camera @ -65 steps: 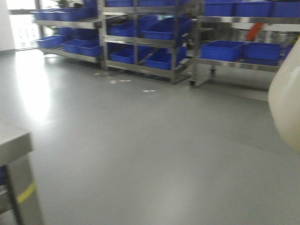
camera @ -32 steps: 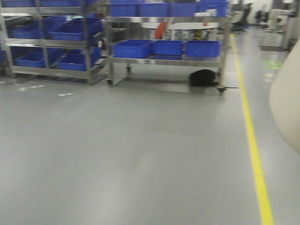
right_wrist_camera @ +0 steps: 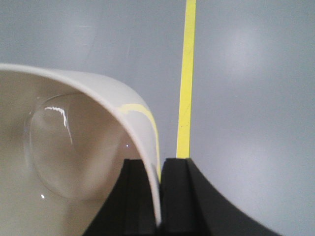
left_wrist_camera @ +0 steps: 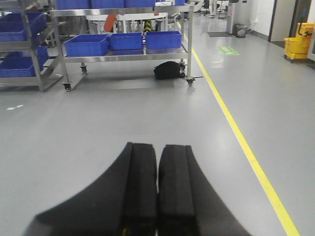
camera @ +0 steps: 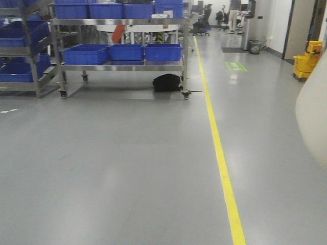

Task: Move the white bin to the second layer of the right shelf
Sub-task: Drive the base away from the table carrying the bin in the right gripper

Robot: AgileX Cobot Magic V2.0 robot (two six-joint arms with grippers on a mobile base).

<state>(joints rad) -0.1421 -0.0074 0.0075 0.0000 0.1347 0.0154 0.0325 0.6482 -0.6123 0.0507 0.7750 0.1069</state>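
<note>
- The white bin (right_wrist_camera: 74,147) fills the lower left of the right wrist view, with its mouth towards the camera and its glossy interior and rounded base visible.
- The right hand (right_wrist_camera: 159,164) is clenched on the bin's rim wall. One black finger (right_wrist_camera: 179,196) lies outside the wall and the other lies inside it.
- In the front-facing view the white bin (camera: 314,122) appears only as a cream curved surface cut off by the right edge of the frame, held clear of the floor (camera: 102,168).
- The left hand (left_wrist_camera: 157,147) is at the lower centre of its wrist view. Its two fingers are pressed together and grasp nothing.
- A yellow line (camera: 220,158) runs along the floor from the lower right of the frame towards the upper centre.
- A wheeled cart (camera: 122,67) stands in the upper left of the frame, left of the line, with blue crates (camera: 86,53) on its shelf.
- A black bag (camera: 166,82) lies on the floor under the cart's right end.
- A steel rack (camera: 20,84) holding more blue crates sits at the far left edge.
- A yellow mop bucket (camera: 306,61) stands at the upper right.
</note>
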